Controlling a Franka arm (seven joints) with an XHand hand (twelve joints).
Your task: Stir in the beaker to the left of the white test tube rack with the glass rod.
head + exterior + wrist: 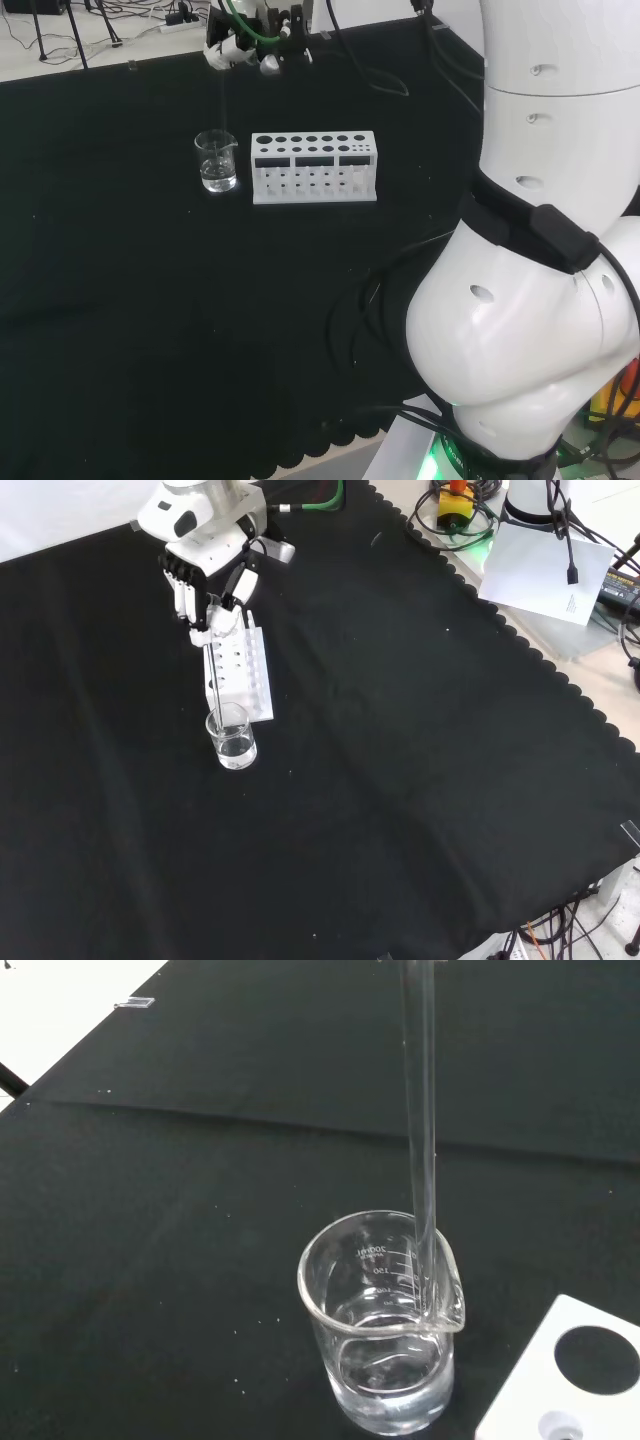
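The glass rod (421, 1110) dips into the beaker (385, 1335) of clear liquid beside the white rack's corner (575, 1380)

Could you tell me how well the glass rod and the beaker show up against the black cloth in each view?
Head view: the beaker reads by its pale rim and the liquid's glint; the rod is barely a faint streak. Front view: the rod is a thin bright line below the hand. Wrist view: the rod and beaker rim are crisp, with soft highlights.

Clear beaker (385, 1345) with some liquid, glass rod (421, 1130) apparently dipping inside, beside white rack (314, 166).
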